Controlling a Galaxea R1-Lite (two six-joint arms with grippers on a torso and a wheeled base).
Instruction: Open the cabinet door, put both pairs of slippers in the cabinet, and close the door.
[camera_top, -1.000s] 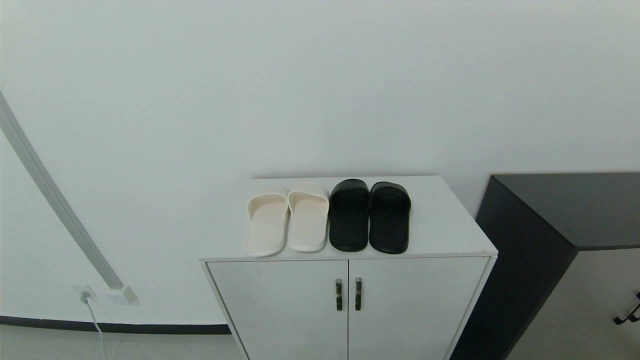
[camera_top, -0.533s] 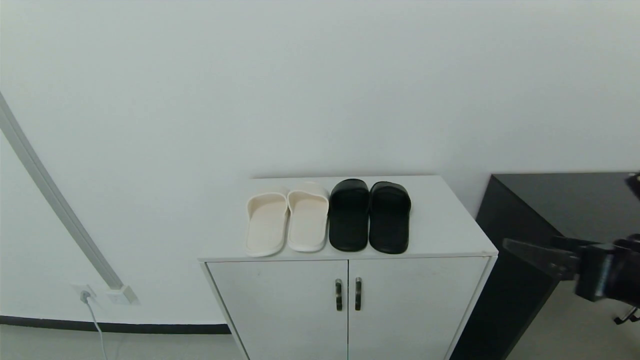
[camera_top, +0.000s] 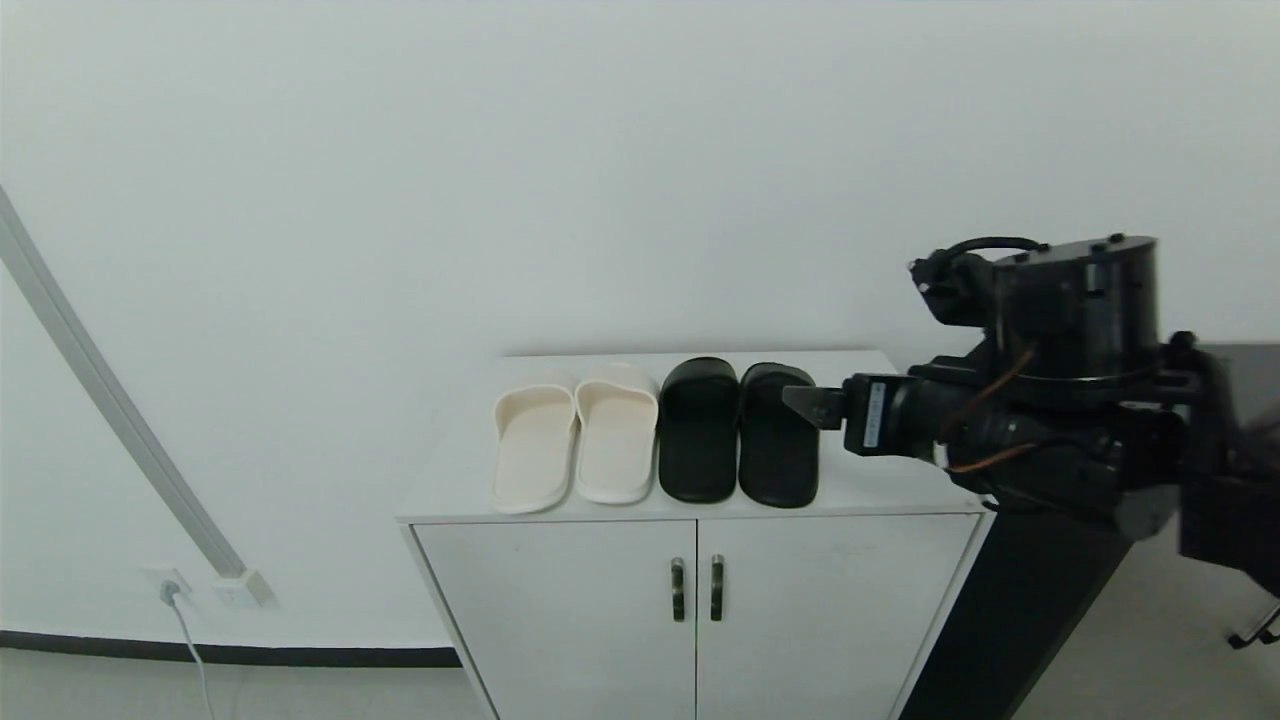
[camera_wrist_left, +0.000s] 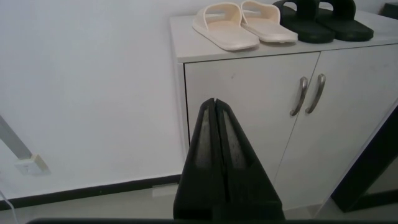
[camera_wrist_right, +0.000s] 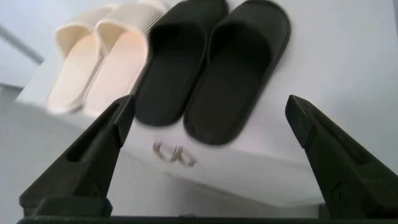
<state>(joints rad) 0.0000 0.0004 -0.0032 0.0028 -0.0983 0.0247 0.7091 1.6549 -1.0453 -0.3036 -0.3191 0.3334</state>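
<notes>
A cream pair of slippers (camera_top: 575, 440) and a black pair (camera_top: 740, 435) lie side by side on top of the white cabinet (camera_top: 900, 470). Its two doors are shut, with the handles (camera_top: 697, 588) meeting in the middle. My right gripper (camera_top: 808, 404) hovers open just right of the black slippers, at the height of the cabinet top. In the right wrist view the right gripper (camera_wrist_right: 210, 102) has its fingers spread wide, with the black slippers (camera_wrist_right: 214, 68) beyond them. My left gripper (camera_wrist_left: 214, 104) is shut and empty, low in front of the cabinet's left door (camera_wrist_left: 249, 118).
A black cabinet (camera_top: 1010, 620) stands a little way off the white one's right side. On the left wall run a slanted grey conduit (camera_top: 100, 390) and a socket with a cable (camera_top: 172, 592). Open floor lies left of the cabinet.
My right arm has come in from the right edge and risen, its open gripper now beside the black slippers. The slippers and the doors have not moved.
</notes>
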